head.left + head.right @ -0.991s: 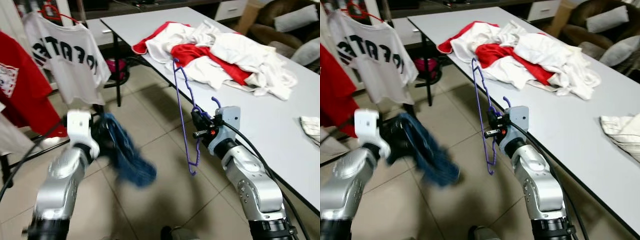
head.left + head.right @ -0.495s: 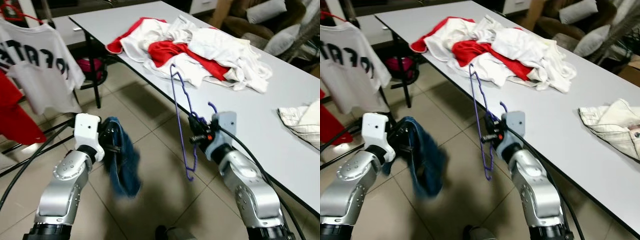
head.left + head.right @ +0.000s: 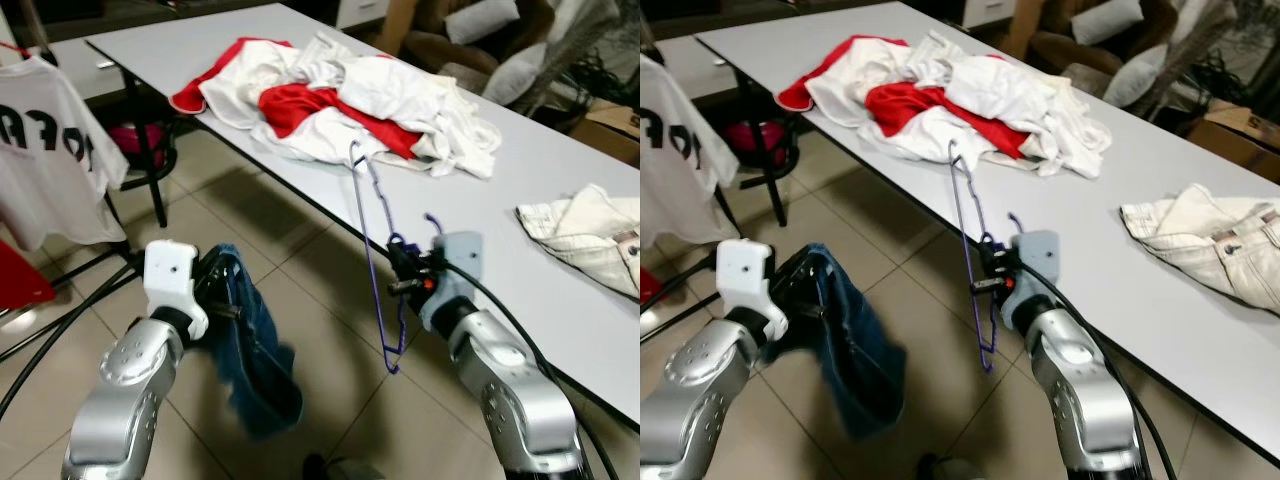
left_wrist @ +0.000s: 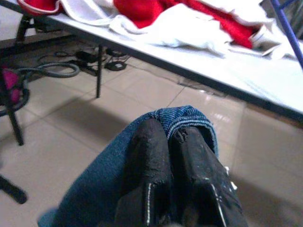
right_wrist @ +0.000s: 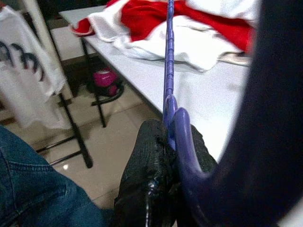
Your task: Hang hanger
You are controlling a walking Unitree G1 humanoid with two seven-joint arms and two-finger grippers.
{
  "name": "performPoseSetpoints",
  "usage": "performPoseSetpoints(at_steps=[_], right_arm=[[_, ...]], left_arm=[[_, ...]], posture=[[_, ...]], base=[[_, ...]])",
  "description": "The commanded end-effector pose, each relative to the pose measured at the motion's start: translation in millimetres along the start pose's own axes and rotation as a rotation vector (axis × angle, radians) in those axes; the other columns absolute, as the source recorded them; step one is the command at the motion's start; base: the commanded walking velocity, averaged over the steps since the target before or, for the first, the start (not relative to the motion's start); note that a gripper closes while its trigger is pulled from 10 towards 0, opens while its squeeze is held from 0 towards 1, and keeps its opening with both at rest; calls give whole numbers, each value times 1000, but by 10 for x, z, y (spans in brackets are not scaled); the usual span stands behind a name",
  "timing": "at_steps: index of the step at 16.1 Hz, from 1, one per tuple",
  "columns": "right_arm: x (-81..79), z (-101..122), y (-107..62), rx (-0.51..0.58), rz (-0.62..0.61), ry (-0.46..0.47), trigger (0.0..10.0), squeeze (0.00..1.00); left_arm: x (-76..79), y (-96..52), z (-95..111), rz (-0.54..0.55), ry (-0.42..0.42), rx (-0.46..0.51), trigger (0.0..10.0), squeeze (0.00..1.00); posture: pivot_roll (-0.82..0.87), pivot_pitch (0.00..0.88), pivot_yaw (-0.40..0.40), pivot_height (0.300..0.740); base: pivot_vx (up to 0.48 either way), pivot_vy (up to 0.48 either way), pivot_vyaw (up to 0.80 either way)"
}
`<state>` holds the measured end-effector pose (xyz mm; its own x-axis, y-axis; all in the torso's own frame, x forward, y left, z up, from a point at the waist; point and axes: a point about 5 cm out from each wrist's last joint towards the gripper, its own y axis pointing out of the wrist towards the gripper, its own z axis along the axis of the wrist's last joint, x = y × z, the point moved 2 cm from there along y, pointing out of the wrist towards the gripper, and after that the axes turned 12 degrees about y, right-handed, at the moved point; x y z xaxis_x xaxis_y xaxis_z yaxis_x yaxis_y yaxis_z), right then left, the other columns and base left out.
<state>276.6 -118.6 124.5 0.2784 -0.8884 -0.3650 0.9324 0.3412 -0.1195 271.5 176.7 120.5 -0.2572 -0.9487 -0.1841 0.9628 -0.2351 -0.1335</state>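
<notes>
While clamped on a purple hanger [image 3: 375, 262], the right end effector [image 3: 399, 275] sits just off the near edge of the counter [image 3: 560, 290], fingers [image 5: 151, 165] pressed together around the thin frame. Hanger: held roughly upright, hook near the wrist, long side rising toward the counter edge, lower corner hanging over the floor.

Left end effector [image 3: 222, 298]: closed on a fold of blue jeans [image 3: 255, 360], fingers [image 4: 149, 161] pinching the denim; garment hangs slack below, above the floor and apart from the counter.

Counter: long, white, running diagonally away from the robot on dark legs.
- Heap of red and white clothes [image 3: 340, 100], far end.
- Folded pale trousers [image 3: 1200, 240], near the right edge, well apart from the heap.

Floor [image 3: 310, 250]: large beige tiles, glossy; black cables [image 3: 60, 310] trailing at the left.

Room, left side: white printed shirt [image 3: 45, 150] hanging, a red garment [image 3: 18, 280] below it, a pink object [image 3: 140, 140] under a dark stand.

Room, far right: brown sofa [image 3: 440, 50] with pale cushions [image 3: 480, 18]; cardboard box [image 3: 610, 125] beyond the counter.
</notes>
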Motion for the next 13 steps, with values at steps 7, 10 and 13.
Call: performPoseSetpoints(at_steps=[7, 10, 13], right_arm=[[123, 181, -84, 45, -78, -25, 10000, 0], [116, 40, -95, 2, -97, 12, 10000, 0], [119, 12, -104, 14, -127, 25, 10000, 0]], left_arm=[[56, 47, 79, -10, -12, 39, 10000, 0], [39, 17, 118, -19, -3, 51, 10000, 0], [11, -10, 78, -26, 19, 37, 10000, 0]], posture=[[-43, 0, -78, 740], [-19, 0, -83, 740], [-18, 0, -66, 740]], base=[[0, 0, -800], [0, 0, -800], [0, 0, -800]])
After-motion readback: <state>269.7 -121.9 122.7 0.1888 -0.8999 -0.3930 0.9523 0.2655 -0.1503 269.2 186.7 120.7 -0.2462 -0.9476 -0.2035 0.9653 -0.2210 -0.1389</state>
